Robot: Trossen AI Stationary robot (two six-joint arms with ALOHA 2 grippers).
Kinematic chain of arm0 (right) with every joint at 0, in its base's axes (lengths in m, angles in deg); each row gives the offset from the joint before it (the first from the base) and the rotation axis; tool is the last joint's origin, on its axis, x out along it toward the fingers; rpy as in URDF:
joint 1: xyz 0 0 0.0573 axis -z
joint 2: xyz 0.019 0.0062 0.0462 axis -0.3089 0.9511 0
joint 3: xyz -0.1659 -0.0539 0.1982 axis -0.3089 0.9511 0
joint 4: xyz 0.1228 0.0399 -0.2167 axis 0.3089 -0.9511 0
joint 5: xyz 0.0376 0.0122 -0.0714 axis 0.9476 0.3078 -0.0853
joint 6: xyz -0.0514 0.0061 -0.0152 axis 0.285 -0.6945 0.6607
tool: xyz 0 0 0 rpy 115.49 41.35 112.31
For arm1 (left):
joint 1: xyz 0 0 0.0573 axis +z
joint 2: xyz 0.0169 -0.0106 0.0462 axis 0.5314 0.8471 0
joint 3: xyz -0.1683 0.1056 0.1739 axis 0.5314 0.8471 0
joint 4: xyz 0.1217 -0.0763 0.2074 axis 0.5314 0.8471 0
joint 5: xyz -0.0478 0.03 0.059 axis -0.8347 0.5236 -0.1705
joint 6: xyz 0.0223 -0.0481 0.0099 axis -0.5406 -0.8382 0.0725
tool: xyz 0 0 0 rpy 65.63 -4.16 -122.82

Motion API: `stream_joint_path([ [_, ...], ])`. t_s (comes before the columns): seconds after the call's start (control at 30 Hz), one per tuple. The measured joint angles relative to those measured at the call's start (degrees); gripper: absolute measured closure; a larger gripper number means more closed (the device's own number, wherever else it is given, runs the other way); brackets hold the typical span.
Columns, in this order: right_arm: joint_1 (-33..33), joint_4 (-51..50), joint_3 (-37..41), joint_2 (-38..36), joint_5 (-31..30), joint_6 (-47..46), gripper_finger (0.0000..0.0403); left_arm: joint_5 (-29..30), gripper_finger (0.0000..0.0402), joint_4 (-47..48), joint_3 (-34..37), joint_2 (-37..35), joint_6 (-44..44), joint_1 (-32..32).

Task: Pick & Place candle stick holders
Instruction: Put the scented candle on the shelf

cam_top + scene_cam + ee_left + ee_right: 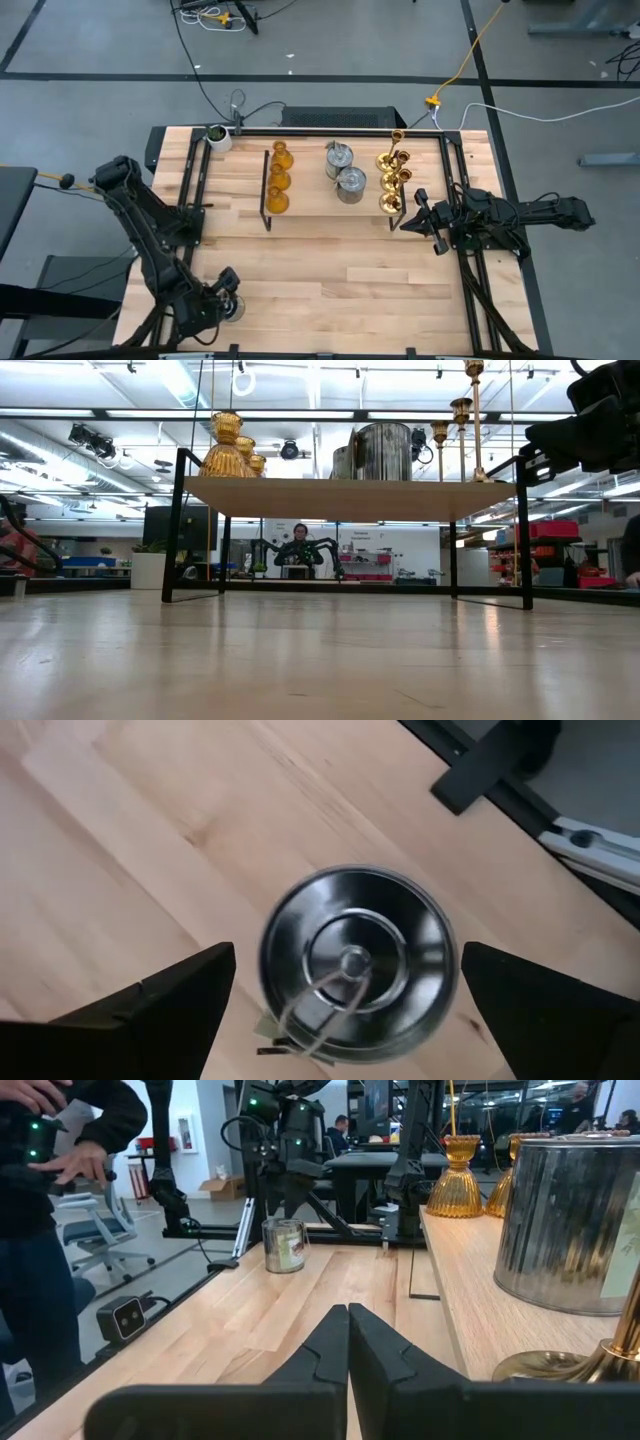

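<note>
while most of the candle stick holders (340,172) stand in sorted rows on the wooden rack (310,206) — amber ones, silver cans, then gold brass ones — one silver can (352,963) sits alone on the bench (330,280) near its front left corner. the left end effector (350,1010) hangs right over it, fingers spread wide either side, touching nothing, looks like a pick or a fresh release. the right end effector (347,1342) waits beside the rack's brass end, fingers pressed together, empty.

From the low view I cannot see the rack (350,498) top; the tall brass holder (474,420) is cut off above.
</note>
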Motion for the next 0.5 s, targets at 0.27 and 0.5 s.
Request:
stream_joint_path([
  [0.27,0.01,0.02,0.00,-0.01,0.00,0.00,0.0389,0.73,0.0002,-0.35,0.00,0.14,-1.11,0.11],
  [0.5,0.01,0.03,0.00,-0.02,0.02,0.00,0.0389,-1.71,0.0002,-0.62,0.00,0.19,-1.25,0.28],
])
